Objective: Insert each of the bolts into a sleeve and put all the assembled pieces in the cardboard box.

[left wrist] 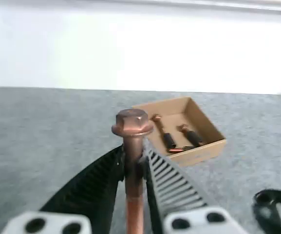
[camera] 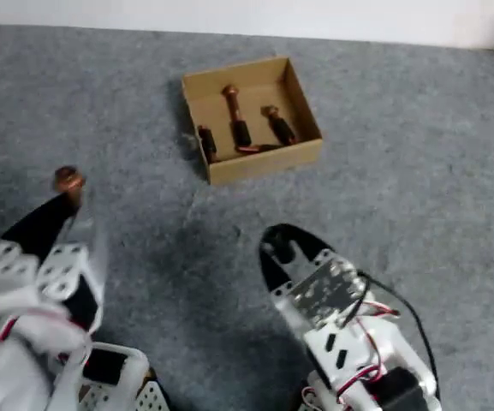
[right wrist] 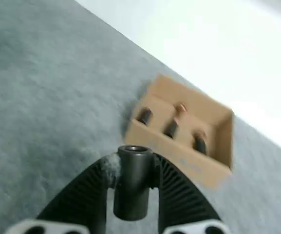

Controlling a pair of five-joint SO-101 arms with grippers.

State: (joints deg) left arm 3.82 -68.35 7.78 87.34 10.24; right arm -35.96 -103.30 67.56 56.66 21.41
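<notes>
A grey felt-like table [camera: 418, 171] runs back to a white wall [camera: 229, 13]. On it sits the cardboard box [camera: 264, 164], which holds three assembled pieces [camera: 240, 128]. A small copper bit among them is hard to make out. Well short of the box, the left gripper [left wrist: 133, 156] is clamped on a bolt [left wrist: 132, 123] held head up, its shank cut off below. Also short of the box, the right gripper [right wrist: 133, 166] squeezes an upright black sleeve [right wrist: 131, 192] and faces the box.

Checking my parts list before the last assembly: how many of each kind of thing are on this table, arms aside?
assembled pieces in the box: 3
loose bolt, in the left gripper: 1
loose sleeve, in the right gripper: 1
cardboard box: 1
Total: 6
</notes>
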